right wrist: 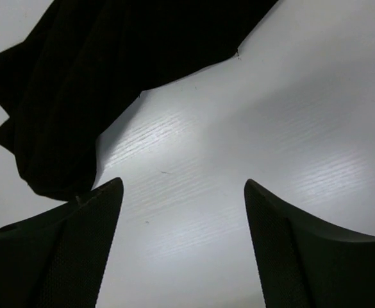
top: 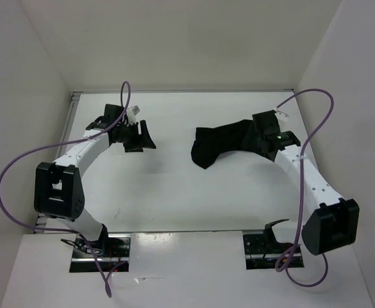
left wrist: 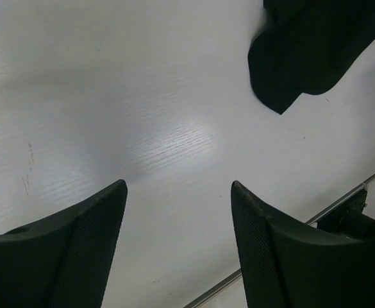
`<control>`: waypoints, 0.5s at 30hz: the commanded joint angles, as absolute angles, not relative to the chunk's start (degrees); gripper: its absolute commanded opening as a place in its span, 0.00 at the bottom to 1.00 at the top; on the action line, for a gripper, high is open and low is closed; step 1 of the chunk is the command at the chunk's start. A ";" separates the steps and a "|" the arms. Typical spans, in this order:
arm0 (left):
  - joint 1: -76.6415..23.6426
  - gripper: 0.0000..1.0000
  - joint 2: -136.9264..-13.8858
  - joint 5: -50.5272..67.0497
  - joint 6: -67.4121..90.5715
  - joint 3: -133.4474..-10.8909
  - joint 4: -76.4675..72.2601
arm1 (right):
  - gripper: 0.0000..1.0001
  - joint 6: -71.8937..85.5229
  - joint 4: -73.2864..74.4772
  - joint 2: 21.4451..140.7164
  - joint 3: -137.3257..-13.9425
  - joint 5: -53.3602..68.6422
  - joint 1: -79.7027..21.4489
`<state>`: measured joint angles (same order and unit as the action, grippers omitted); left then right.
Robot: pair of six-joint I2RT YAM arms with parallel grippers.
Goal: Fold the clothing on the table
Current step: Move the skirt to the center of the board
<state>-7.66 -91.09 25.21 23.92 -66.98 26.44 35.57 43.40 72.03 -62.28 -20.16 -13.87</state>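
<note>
The clothing (top: 218, 144) is a small black piece of limp fabric, lying crumpled right of the table's (top: 168, 192) middle. My right gripper (top: 254, 140) stands open at its right end. In the right wrist view the clothing (right wrist: 110, 70) fills the upper left, and the right gripper (right wrist: 184, 183) has only bare table between its fingers, the left fingertip (right wrist: 104, 205) close beside the cloth's edge. My left gripper (top: 143, 137) is open, well to the left of the cloth and apart from it. In the left wrist view the left gripper (left wrist: 177, 186) is over bare table, and the clothing (left wrist: 309, 51) shows at the top right.
White walls bound the table on the left, back and right. A thin metal edge (left wrist: 341, 204) runs along the table's near side. Purple cables (top: 8, 173) loop off both arms. The arm bases (top: 264, 247) sit at the near edge.
</note>
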 commanded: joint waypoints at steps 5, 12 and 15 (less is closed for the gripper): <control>-10.11 0.75 -93.52 29.18 23.02 -72.42 23.99 | 0.62 35.68 30.68 84.88 -69.42 -20.75 -11.96; -10.11 0.75 -92.29 29.18 23.03 -70.50 23.38 | 0.52 39.46 25.49 96.58 -74.70 -18.72 -10.63; -10.11 0.75 -91.59 28.39 23.03 -69.09 24.43 | 0.51 40.87 24.79 99.40 -76.20 -18.72 -10.63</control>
